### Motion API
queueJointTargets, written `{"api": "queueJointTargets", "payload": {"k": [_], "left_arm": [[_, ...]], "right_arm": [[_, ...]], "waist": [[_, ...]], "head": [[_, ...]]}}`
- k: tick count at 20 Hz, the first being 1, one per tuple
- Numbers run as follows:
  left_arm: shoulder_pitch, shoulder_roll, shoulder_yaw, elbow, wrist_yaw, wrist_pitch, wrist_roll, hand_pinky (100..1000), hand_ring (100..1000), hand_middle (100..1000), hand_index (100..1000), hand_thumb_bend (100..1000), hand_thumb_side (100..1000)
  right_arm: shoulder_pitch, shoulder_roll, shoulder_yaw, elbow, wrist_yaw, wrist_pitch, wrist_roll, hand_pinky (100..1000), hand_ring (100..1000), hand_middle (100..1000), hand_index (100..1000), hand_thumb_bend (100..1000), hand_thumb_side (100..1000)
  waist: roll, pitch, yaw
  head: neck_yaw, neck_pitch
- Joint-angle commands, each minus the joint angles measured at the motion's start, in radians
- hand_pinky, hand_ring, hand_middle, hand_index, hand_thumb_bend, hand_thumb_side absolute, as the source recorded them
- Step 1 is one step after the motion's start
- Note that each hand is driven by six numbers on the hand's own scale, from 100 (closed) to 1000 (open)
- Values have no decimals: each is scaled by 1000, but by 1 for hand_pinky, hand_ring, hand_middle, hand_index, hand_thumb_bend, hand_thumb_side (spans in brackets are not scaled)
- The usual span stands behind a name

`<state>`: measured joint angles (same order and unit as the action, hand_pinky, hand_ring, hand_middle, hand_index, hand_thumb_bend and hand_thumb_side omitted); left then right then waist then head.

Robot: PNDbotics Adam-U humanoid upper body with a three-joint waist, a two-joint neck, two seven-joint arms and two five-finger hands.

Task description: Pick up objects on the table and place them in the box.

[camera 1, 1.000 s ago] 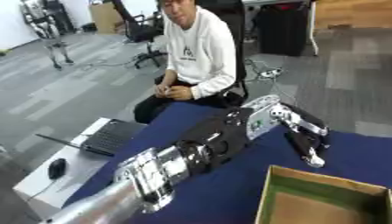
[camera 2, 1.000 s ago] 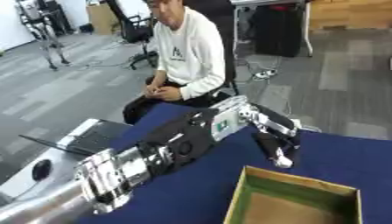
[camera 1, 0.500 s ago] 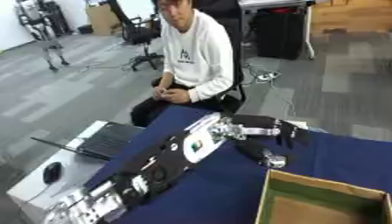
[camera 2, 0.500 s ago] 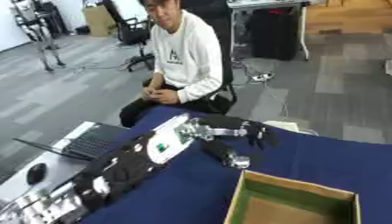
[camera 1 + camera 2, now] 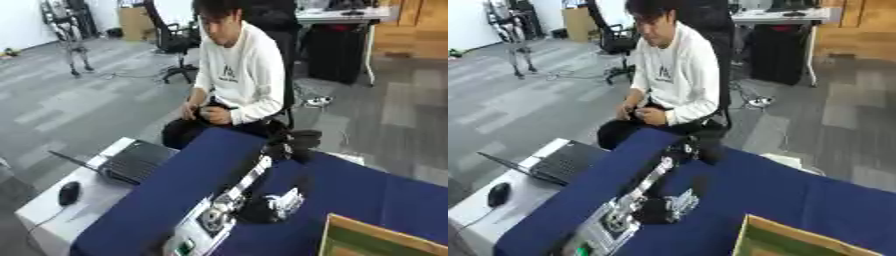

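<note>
Box low in the right corner of the frame, brown rim, green inside, open at the top and ready for dropping things in. Nothing to be seen inside the small part that shows.

Left arm stretched long across the blue table, from the bottom middle up toward the far edge. Left hand at the very end of it, a dark shape near the middle of the frame, right by the table's far edge. Most likely being raised and drawn back, but only a guess. Fingers too dark to make out, so cannot tell whether spread, curled, or wrapped round anything.

Small silver and white thing just beside the arm, lower middle of the frame, well short of the box. Maybe one of the things to pick up, maybe a part of the arm itself; cannot tell which.

Right hand nowhere in the frame.

Laptop and mouse on a lighter desk at the lower left, off the blue cloth.

No words or labels clear enough to read on the box or the arm.
</note>
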<state>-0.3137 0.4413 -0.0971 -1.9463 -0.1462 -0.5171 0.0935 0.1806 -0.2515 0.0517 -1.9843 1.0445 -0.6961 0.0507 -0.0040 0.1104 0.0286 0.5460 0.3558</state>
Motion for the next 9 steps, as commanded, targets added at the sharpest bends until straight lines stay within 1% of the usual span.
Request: {"api": "queueJointTargets", "payload": {"k": [1, 2, 3, 4, 6, 7, 8, 9], "left_arm": [[-22, -4, -16, -51, -14, -58, -22, 714, 691, 851, 869, 968, 633], [-28, -6, -26, -53, -14, -71, -33, 719, 693, 852, 868, 1000, 602], [-33, -7, -31, -53, -15, -81, -48, 721, 698, 850, 862, 1000, 577], [-37, -6, -33, -53, -18, -89, -63, 719, 696, 850, 861, 1000, 581], [-41, -1, -38, -54, -23, -99, -84, 718, 696, 848, 860, 1000, 592], [-40, 2, -39, -54, -25, -102, -92, 716, 696, 855, 868, 1000, 585], [-36, 5, -39, -54, -27, -96, -100, 717, 701, 867, 878, 1000, 572], [-34, 7, -40, -54, -31, -87, -108, 712, 702, 874, 883, 1000, 582]], "right_arm": [[18, 27, 56, -16, 53, -4, -48, 270, 460, 474, 651, 316, 1000], [24, 35, 76, -16, 60, -16, -63, 270, 460, 472, 643, 263, 1000], [28, 41, 87, -16, 68, -24, -76, 261, 452, 461, 632, 240, 1000], [31, 46, 95, -16, 76, -31, -88, 250, 443, 450, 621, 282, 1000], [34, 51, 104, -16, 93, -43, -108, 235, 434, 443, 588, 298, 1000], [34, 53, 106, -16, 102, -46, -117, 195, 408, 424, 563, 321, 999], [34, 53, 105, -16, 112, -43, -131, 157, 377, 391, 531, 318, 956], [34, 52, 105, -16, 125, -37, -148, 123, 348, 354, 487, 324, 889]], "waist": [[-4, -14, 12], [-6, -14, 19], [-8, -15, 25], [-10, -15, 32], [-13, -14, 41], [-13, -14, 43], [-14, -13, 45], [-14, -13, 45]], "head": [[15, -3], [26, 2], [35, 10], [43, 21], [47, 42], [45, 51], [36, 65], [29, 75]]}}
